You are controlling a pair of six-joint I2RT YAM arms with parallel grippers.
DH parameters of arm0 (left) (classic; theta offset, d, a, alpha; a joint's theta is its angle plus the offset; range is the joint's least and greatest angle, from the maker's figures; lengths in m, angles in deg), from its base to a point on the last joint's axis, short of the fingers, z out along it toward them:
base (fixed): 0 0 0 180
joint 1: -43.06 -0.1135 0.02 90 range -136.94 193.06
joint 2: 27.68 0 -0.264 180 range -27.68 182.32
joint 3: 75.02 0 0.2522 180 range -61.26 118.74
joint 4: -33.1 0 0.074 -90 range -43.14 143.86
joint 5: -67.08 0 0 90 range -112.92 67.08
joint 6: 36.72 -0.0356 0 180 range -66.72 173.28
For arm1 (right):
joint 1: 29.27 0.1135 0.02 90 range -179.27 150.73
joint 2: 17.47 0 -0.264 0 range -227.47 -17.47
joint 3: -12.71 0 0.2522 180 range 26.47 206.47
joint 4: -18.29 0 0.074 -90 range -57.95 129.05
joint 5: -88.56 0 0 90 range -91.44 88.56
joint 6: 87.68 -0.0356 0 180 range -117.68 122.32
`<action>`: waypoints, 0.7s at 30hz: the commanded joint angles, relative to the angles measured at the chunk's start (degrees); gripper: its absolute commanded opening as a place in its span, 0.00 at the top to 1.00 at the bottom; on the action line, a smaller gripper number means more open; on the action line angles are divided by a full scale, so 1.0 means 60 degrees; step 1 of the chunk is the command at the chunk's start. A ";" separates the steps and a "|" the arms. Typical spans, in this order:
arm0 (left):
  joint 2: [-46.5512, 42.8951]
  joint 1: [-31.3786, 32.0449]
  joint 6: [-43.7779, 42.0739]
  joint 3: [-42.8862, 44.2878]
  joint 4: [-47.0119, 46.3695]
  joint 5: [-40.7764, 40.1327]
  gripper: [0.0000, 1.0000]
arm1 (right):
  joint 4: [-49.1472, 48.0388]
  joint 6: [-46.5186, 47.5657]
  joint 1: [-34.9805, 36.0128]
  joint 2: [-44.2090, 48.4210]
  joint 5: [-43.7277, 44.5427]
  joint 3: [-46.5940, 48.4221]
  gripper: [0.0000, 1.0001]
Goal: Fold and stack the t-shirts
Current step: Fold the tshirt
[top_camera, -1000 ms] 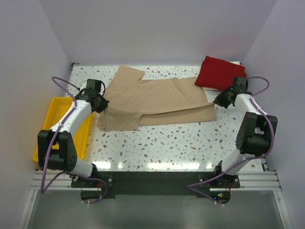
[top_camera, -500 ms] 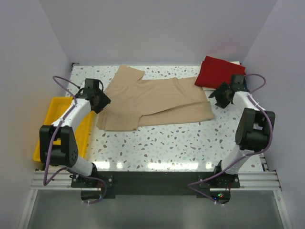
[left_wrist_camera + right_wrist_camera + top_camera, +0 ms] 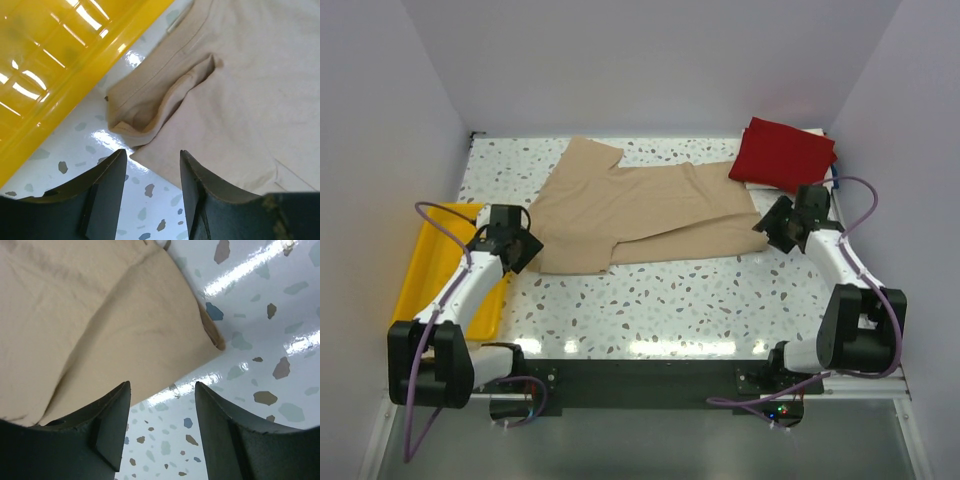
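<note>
Lying spread across the far half of the worktop (image 3: 700,300), the tan t-shirt (image 3: 640,205) is partly folded, with its near portion doubled over along a line running left to right. The left end effector (image 3: 527,250) hovers just beside the shirt's near-left corner, fingers spread apart and holding nothing. In the left wrist view, that corner's rumpled hem lies on the worktop just ahead of the gap between the fingers. The yellow tray (image 3: 432,262) sits close alongside at the left edge. The right end effector (image 3: 767,222) is at the shirt's near-right corner, likewise released, and the cloth corner lies free on the worktop ahead of its fingers. The dark red t-shirt (image 3: 782,152) sits folded at the far right corner, near the tan shirt's right end.
</note>
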 commanded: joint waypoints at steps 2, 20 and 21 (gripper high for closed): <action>0.0190 -0.0043 0.0265 -0.0287 -0.0503 -0.0030 0.51 | -0.0258 0.0303 -0.0022 0.0513 0.0256 -0.0429 0.43; 0.0894 -0.0058 0.0705 -0.0784 -0.0885 -0.0601 0.60 | -0.0771 0.0347 -0.0037 -0.0306 0.0154 -0.1015 0.46; 0.1025 -0.0058 0.0719 -0.0770 -0.0827 -0.0645 0.59 | -0.0800 0.0362 -0.0037 -0.0365 0.0154 -0.1015 0.46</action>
